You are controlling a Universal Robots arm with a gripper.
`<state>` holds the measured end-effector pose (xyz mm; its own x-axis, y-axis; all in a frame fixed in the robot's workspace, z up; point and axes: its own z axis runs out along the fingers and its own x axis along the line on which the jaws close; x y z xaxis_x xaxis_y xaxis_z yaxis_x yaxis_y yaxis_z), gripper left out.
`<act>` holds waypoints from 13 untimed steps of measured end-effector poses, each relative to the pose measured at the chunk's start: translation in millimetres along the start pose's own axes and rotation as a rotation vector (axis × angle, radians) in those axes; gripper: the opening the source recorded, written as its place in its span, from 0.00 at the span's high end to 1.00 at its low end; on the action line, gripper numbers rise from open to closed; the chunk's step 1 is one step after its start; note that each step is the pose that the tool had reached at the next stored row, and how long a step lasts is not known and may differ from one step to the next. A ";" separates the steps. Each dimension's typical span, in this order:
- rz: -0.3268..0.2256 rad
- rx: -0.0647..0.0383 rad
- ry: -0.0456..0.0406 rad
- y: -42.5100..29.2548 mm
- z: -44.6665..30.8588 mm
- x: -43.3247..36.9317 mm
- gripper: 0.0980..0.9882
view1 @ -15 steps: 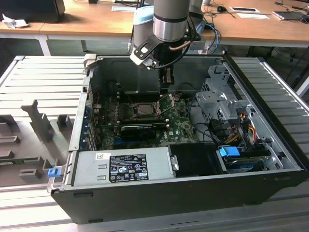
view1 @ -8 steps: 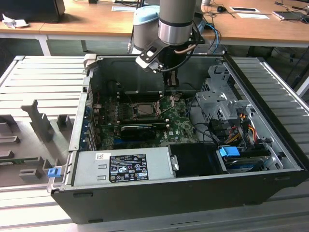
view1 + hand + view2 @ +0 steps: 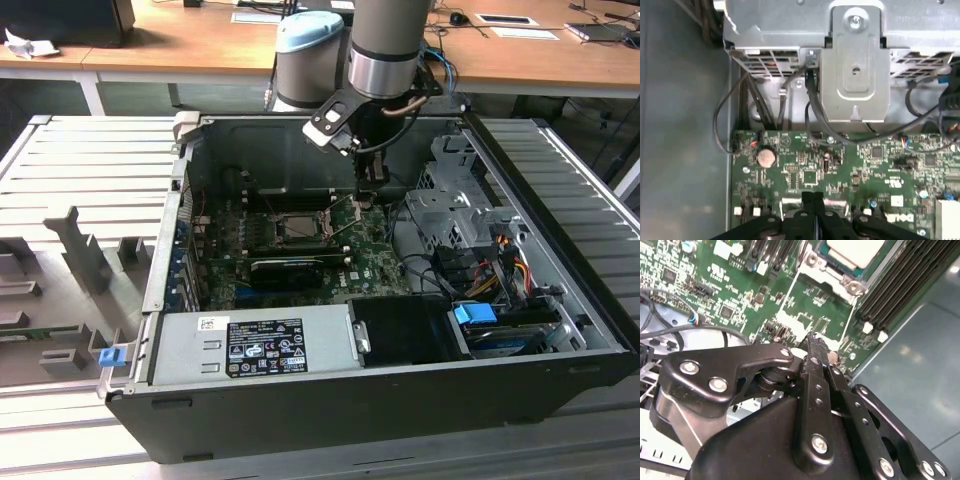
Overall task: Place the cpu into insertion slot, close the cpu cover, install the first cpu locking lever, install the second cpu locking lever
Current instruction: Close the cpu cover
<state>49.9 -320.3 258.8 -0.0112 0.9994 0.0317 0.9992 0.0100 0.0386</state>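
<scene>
Looking into the open computer case (image 3: 330, 410), I see a green motherboard (image 3: 372, 262) on its floor. A grey power supply (image 3: 250, 345) lies along the near wall, a metal drive cage (image 3: 450, 205) stands at the exterior view's right, and a long black card (image 3: 285, 268) lies across the board. The insertion slot (image 3: 300, 228) sits mid-board, just beyond that card.

In the second wrist view the cpu (image 3: 855, 249) lies flat in that slot, pale silver face up. Being square, it has no long side, and its edges run in line with the slot's metal rim.

The gripper (image 3: 372, 188) hangs just beside the slot on the exterior view's right, low over the board. Its fingers (image 3: 812, 365) are pressed together, and nothing is pinched between them.
</scene>
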 end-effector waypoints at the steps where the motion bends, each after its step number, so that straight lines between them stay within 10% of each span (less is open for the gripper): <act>1: 0.000 0.000 -0.0002 2.1 0.8 0.0 0.99; 7: 0.000 0.005 -0.0002 15.5 8.1 0.4 0.99; 13: 0.000 0.007 0.0003 7.8 14.9 0.2 0.99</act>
<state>58.3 -319.5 244.2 -0.0111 0.9994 0.0320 0.9995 0.0101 0.0313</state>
